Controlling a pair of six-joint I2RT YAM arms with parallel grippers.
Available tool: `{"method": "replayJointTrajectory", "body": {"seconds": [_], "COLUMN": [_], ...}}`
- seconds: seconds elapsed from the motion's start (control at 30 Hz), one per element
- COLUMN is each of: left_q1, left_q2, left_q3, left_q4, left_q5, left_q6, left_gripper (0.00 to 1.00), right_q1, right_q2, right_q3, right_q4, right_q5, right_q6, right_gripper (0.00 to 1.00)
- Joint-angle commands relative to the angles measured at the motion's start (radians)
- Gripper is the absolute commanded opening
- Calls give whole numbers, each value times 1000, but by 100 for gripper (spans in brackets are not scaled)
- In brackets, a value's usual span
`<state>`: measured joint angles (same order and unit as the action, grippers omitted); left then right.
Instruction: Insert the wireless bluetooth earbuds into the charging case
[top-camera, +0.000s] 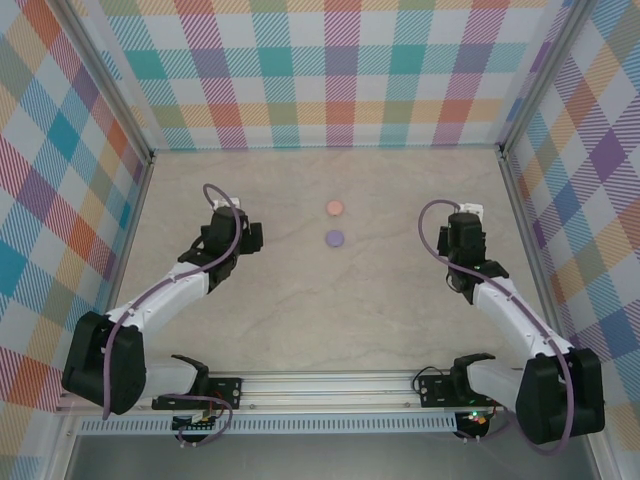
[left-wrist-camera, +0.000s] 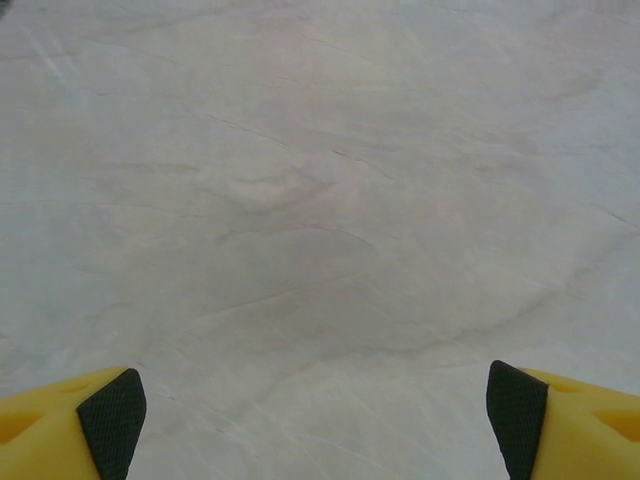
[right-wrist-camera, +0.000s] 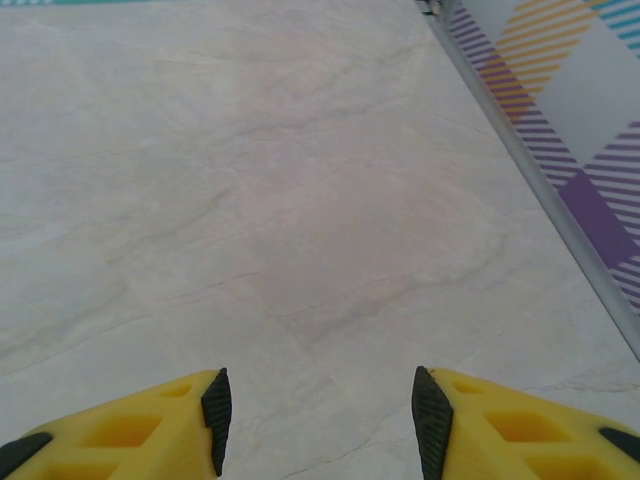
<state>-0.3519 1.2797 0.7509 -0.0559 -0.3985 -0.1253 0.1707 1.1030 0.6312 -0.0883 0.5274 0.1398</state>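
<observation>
Left end effector (left-wrist-camera: 313, 420) hung with jaws wide apart, empty, over bare tabletop (top-camera: 330, 310); right end effector (right-wrist-camera: 323, 420) was also apart and empty. A salmon-pink disc (top-camera: 335, 208) and, just nearer, a purple disc (top-camera: 334, 238) lay mid-tabletop between the arms. The earbuds were too small to pick out, so the step was unclear; the next move probably called for locating them first.

The left arm (top-camera: 160, 295) and right arm (top-camera: 515, 315) are built alike: slim white links between bulky black joint housings, the largest a rounded black shoulder block near each base. A thin purple cable (top-camera: 237, 225) runs along each arm and loops out near the wrist. Both bases are black brackets bolted to a silver aluminium rail (top-camera: 330, 385); a small green light (top-camera: 472, 413) glows by the right one. The left hand (left-wrist-camera: 315, 420) and right hand (right-wrist-camera: 320, 420) have bright yellow plastic fingers (left-wrist-camera: 50, 435) with moulded hollows, each faced inside with a black textured pad (left-wrist-camera: 112, 420).
</observation>
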Motion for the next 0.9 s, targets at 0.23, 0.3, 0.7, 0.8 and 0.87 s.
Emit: {"method": "replayJointTrajectory", "body": {"seconds": [0.23, 0.3, 0.7, 0.8, 0.87], "left_q1": [91, 100, 181, 200, 220], "left_q2": [38, 57, 157, 150, 143], "left_q3": [-172, -196, -246, -270, -279], "left_q4": [298, 336, 565, 613, 627], "left_q5": [-97, -87, 110, 163, 199], "left_q6": [83, 88, 150, 158, 153], "left_gripper": [98, 100, 100, 100, 100], "right_q1": [-96, -108, -164, -193, -204], "right_q2": [124, 156, 199, 198, 206], "right_q3": [-70, -70, -189, -222, -236], "right_q4": [214, 220, 549, 620, 669], "right_q5": [66, 71, -107, -179, -245], "right_q6": [71, 91, 33, 36, 24], "right_gripper": [65, 75, 83, 84, 84]}}
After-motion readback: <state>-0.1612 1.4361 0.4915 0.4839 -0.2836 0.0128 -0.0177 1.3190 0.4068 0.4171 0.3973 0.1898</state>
